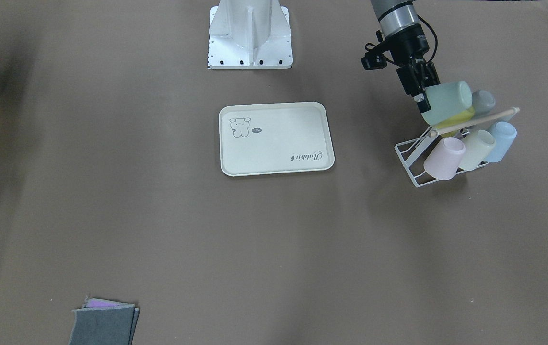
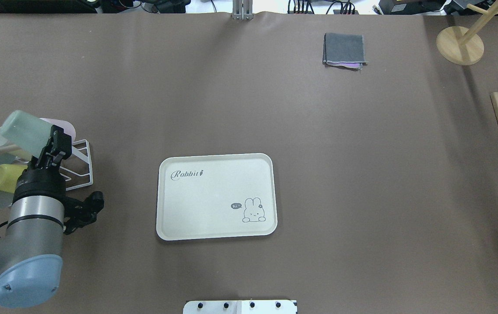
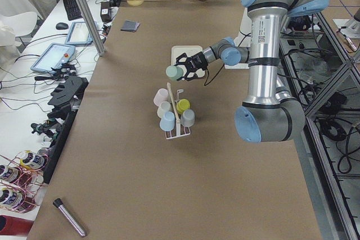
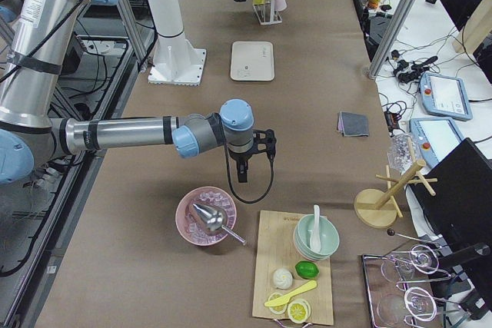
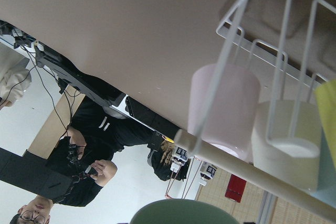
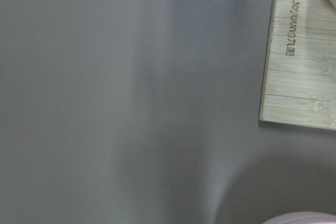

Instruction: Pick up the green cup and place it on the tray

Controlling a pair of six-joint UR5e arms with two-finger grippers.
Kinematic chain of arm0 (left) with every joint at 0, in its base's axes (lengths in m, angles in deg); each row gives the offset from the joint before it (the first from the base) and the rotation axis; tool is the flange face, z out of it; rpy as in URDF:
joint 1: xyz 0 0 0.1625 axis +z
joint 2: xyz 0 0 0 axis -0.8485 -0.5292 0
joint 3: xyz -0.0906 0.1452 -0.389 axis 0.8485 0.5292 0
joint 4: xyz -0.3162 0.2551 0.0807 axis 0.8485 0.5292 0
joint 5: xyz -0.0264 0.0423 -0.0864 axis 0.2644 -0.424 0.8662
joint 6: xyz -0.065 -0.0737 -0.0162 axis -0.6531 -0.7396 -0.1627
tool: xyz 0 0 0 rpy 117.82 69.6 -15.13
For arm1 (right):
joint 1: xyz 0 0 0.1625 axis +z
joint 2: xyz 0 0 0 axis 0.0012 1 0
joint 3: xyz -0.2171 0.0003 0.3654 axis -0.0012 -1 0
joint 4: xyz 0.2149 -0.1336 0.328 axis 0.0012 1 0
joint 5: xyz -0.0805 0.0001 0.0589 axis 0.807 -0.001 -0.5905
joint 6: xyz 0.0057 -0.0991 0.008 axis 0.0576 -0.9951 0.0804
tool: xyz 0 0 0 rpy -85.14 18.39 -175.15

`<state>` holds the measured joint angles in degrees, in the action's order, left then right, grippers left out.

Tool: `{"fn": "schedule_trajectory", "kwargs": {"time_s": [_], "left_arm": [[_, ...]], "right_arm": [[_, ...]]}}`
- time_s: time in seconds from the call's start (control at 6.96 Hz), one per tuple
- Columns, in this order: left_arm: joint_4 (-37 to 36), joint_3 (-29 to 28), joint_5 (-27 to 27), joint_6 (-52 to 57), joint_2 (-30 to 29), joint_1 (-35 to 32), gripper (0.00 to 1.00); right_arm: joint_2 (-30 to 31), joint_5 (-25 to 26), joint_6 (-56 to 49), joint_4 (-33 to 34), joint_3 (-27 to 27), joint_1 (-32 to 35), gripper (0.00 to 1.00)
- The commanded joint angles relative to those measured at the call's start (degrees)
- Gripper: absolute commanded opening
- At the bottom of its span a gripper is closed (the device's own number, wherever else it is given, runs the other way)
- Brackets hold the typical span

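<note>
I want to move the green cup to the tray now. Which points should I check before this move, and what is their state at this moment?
1. Left claw shut on the green cup: ok.
2. Cup free of the rack: ok; in the left side view it hangs above the rack.
3. Tray free to receive it: ok, nothing lies on it.
4. Table between rack and tray free of things: ok.
5. Cup upright: not ok; it is tilted on its side and probably needs turning before it is set down.
6. Right claw out of the way: ok, far off by the pink bowl; open or shut, cannot tell.
</note>
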<state>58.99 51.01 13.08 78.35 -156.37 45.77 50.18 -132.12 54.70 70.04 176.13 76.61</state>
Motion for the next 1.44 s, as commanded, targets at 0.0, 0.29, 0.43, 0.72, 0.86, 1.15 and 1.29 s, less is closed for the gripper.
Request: {"fn": "schedule_trajectory", "kwargs": {"time_s": [0.0, 0.29, 0.43, 0.72, 0.86, 1.15, 1.29], "left_arm": [[12.76, -3.70, 0.09, -0.11, -3.91, 0.15, 0.73], [28.92, -7.75, 0.18, -0.28, -3.84, 0.50, 0.70], [33.43, -8.20, 0.18, -2.28, -3.84, 1.72, 0.68], [41.08, -9.60, 2.54, -11.83, -3.93, 2.78, 0.67], [46.08, -11.96, 2.64, -17.54, -4.10, 3.83, 0.67], [54.52, -14.70, 4.47, -22.67, -6.11, 4.28, 0.66], [58.83, -16.10, 6.14, -26.44, -7.08, 4.28, 0.66]], "right_arm": [[0.49, -2.43, -0.85, 0.40, -4.47, 3.95, 0.99], [1.46, -2.26, -2.68, 0.49, -7.12, 6.06, 0.99], [1.46, -1.92, -5.13, 1.10, -7.31, 8.51, 0.99], [1.20, 0.88, -13.08, 9.05, -7.22, 12.20, 0.99], [0.85, 2.03, -18.98, 15.72, -6.96, 15.36, 0.99], [0.41, 2.74, -19.13, 20.77, -6.17, 14.94, 0.99], [-0.12, 5.09, -19.13, 25.32, -4.34, 14.86, 0.99]]}}
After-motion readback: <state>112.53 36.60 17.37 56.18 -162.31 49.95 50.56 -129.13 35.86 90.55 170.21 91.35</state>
